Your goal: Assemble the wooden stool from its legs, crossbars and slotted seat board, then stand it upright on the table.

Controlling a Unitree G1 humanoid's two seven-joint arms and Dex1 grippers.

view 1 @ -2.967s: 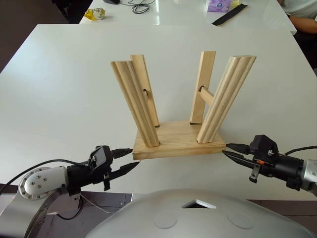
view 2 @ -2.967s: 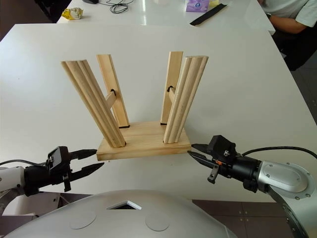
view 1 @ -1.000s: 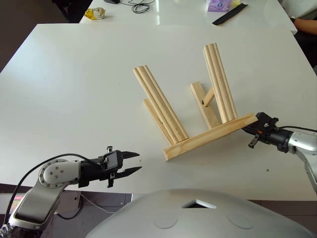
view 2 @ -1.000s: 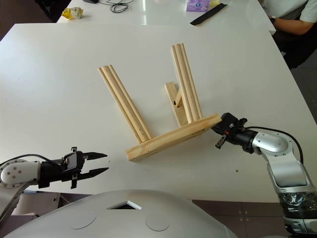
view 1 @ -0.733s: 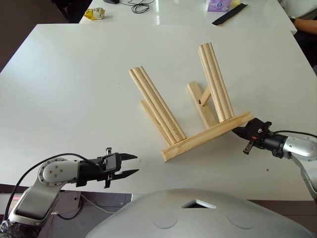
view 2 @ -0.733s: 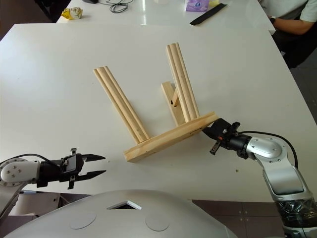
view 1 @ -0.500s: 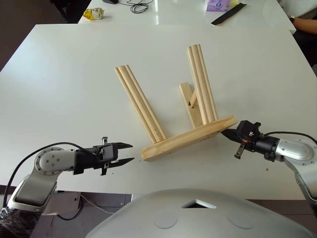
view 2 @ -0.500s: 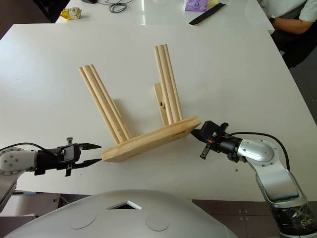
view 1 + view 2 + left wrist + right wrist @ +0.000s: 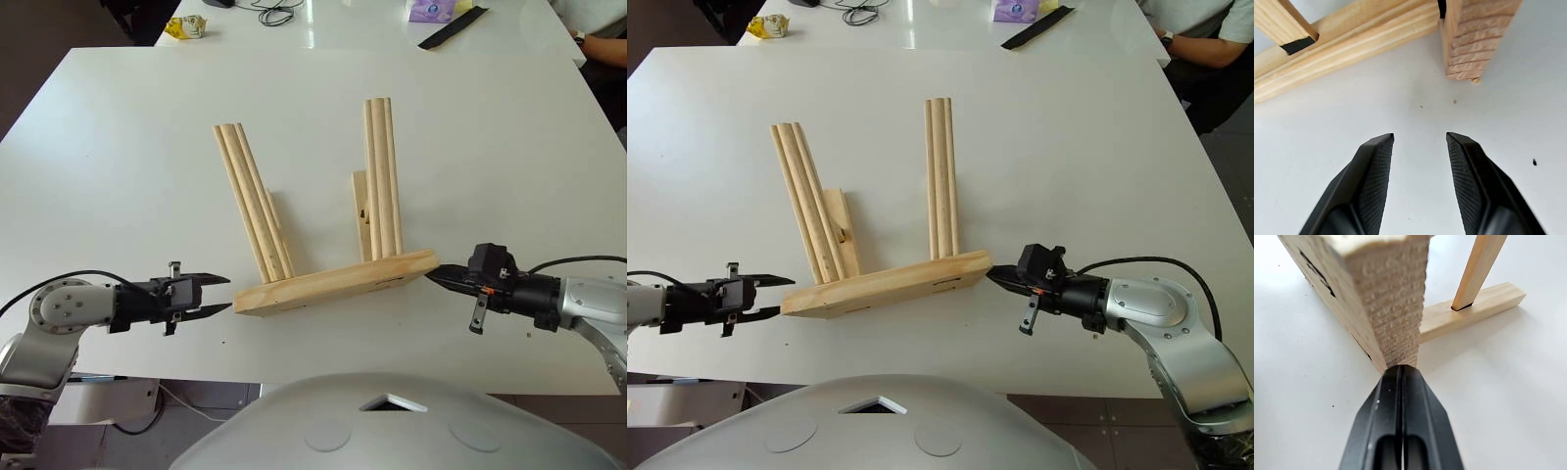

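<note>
While the wooden stool [image 9: 323, 230] lay on its side near the middle of the white table [image 9: 118, 147], you had one gripper at each end of it. Item one, slotted seat board [image 9: 338, 282]: stood on its long edge, running from 9 o'clock to 3 o'clock, its 3 o'clock end slightly farther from you. Item two, legs: all pointed toward 12 o'clock, one upper leg [image 9: 250, 206] leaning toward 11 o'clock, the other upper leg [image 9: 380, 176] almost straight; a lower leg [image 9: 1471, 313] lay flat on the table, with a crossbar [image 9: 1479, 269] rising from its slot. Item three, your left gripper [image 9: 223, 294]: low over the table at 9 o'clock of the board, its fingers [image 9: 1374, 171] spread wide around nothing, tips just short of the board's end grain. Item four, your right gripper [image 9: 438, 275]: at 3 o'clock of the board, fingers [image 9: 1400, 421] pressed together with nothing between them, tips touching the lower corner of the board's end. Item five, sundries on the table beyond at 12 o'clock: a yellow packet [image 9: 186, 26], cables [image 9: 279, 12], a black strip [image 9: 451, 26].
</note>
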